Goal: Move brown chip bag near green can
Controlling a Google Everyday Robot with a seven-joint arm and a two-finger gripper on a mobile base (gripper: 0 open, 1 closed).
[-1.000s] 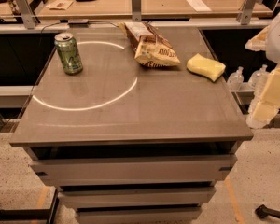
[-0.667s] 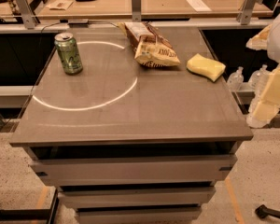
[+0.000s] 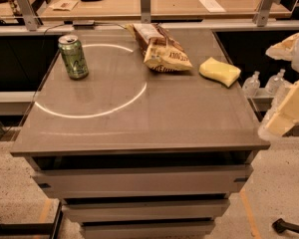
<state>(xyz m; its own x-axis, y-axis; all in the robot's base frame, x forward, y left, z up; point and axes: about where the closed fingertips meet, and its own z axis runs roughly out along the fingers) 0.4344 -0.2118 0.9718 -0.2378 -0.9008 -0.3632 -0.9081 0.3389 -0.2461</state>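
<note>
Pincer (image 3: 285,114) (right edge) far from chip bag (image 3: 163,53)

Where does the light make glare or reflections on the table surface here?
Camera view: a thin bright ring of light lies on the left half of the table, around the green can. Same view: the brown chip bag, at the ring's far right edge, catches the light on its pale face. Same view: the end effector, beside the table's right edge, looks pale and strongly lit.
</note>
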